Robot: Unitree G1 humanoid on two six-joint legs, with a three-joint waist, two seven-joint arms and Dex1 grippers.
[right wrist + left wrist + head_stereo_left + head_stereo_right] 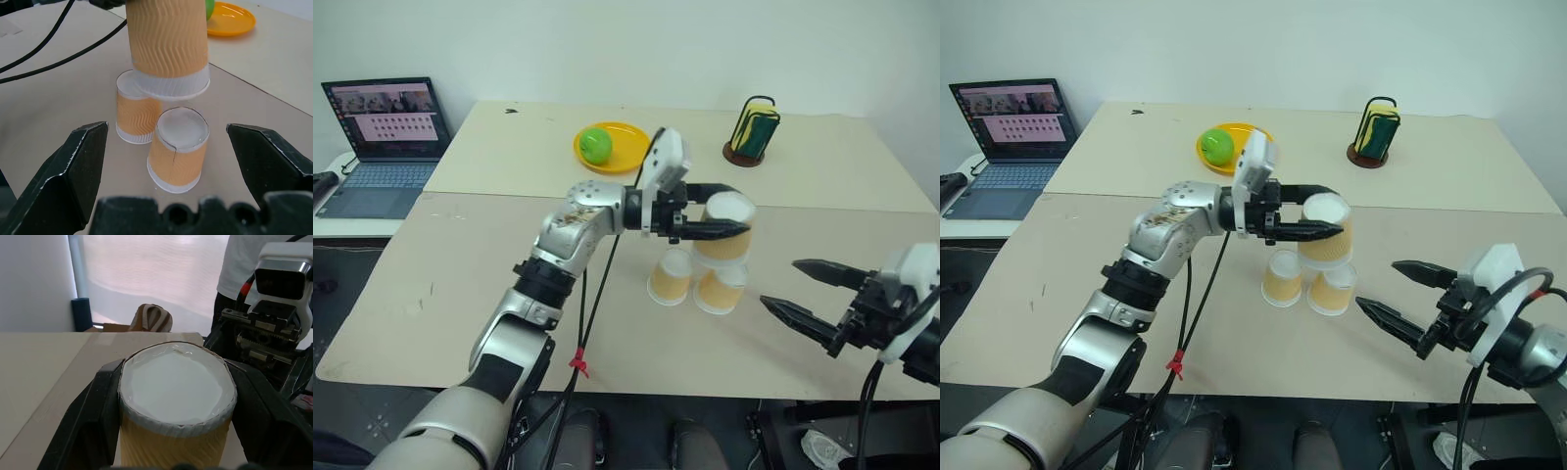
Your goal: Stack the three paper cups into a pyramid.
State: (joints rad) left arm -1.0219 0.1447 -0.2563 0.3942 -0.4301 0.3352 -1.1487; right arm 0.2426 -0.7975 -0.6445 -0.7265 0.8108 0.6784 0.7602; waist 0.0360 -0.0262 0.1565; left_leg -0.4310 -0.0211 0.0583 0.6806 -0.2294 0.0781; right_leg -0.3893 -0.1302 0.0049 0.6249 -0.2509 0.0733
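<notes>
The left gripper [729,221] clamps the third light, crushable yellow-orange paper cup [724,230] mid-wall, best held gently there, while the right gripper [803,291] hangs wide open.

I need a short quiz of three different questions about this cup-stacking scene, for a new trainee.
1. True or false: the left gripper holds a paper cup above the two standing cups.
2. What lies on the yellow plate? A) banana B) green apple C) cup
3. Fill in: the right gripper is ____.

Key: 1 true; 2 B; 3 open.
</notes>
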